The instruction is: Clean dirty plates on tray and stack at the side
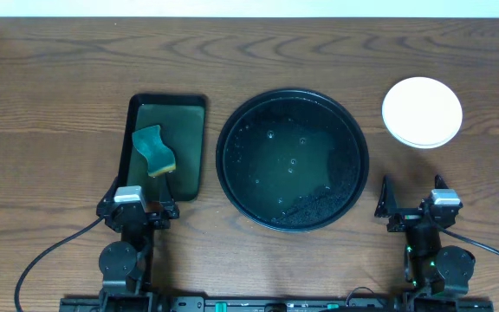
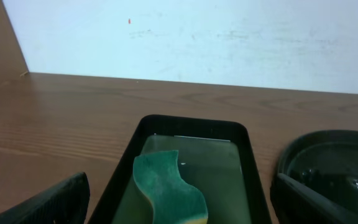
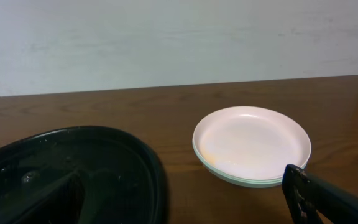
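Observation:
The plates (image 1: 422,112) stand in one stack on the table at the right, a white plate on top and pale mint rims under it; the stack also shows in the right wrist view (image 3: 251,144). The large round black tray (image 1: 293,159) sits mid-table, wet and speckled, with no plate on it; its rim shows in the right wrist view (image 3: 135,155) and the left wrist view (image 2: 303,146). My left gripper (image 1: 137,201) is open and empty at the near edge of the rectangular tray. My right gripper (image 1: 416,205) is open and empty, near of the stack.
A smaller rectangular black tray (image 1: 196,108) with a green inside stands left of the round tray and holds a green and yellow sponge (image 1: 153,150), also in the left wrist view (image 2: 166,186). A pale wall runs behind the table.

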